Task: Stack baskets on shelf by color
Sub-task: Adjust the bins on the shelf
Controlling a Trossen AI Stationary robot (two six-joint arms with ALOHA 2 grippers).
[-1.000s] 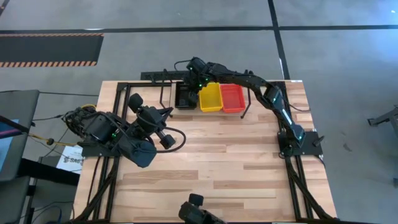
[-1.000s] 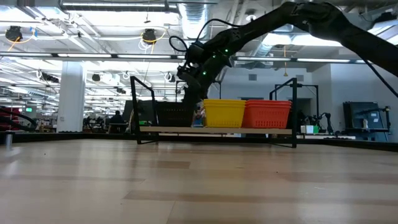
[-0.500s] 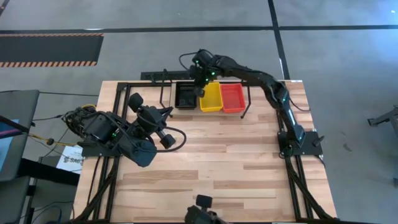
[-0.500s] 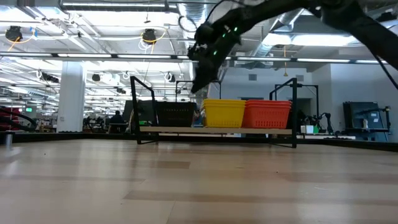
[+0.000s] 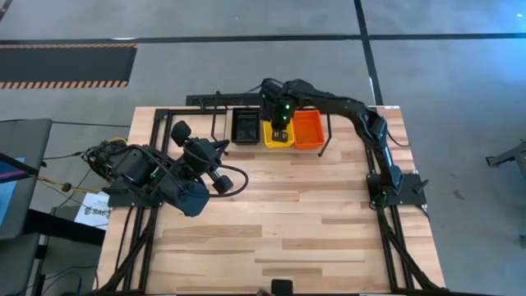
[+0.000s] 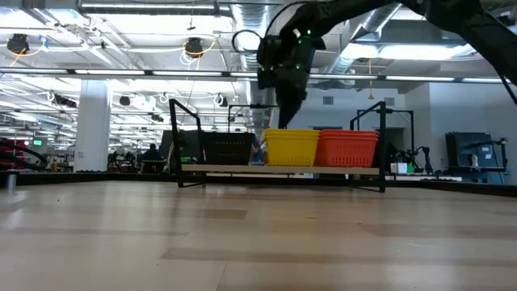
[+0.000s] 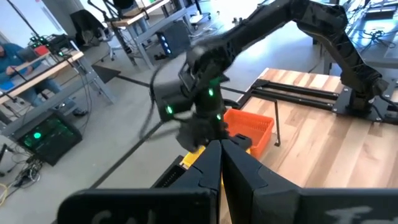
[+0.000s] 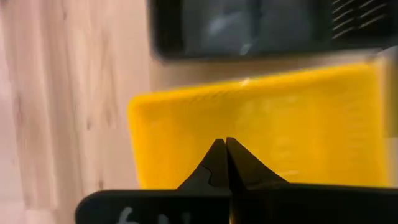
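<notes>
High view, left to right: the left arm sits folded over the bench's (image 5: 279,214) left side, its left gripper (image 5: 215,175) clenched on nothing, well apart from the shelf (image 5: 215,103) at the far edge. On the shelf, a row of three baskets: black basket (image 5: 244,127), yellow basket (image 5: 277,136), red basket (image 5: 308,129), each close to the next. The right arm reaches from its base near the right edge across to the shelf, and the right gripper (image 5: 279,122) hangs over the yellow basket, covering part of it from above. The low view gives what the overhead cannot: the right gripper (image 6: 289,105) is clear above the yellow basket's (image 6: 292,147) rim, not touching, and the baskets sit on the shelf's (image 6: 187,137) deck between its upright looped ends; how many are nested in each colour cannot be told there. Right wrist view looks straight down past the pressed-together, empty fingers (image 8: 216,163) into the yellow basket (image 8: 298,118), with the black basket (image 8: 261,28) beside it. Left wrist view shows its own fingers (image 7: 209,168) closed flat together, and farther off the other arm above the yellow basket.
</notes>
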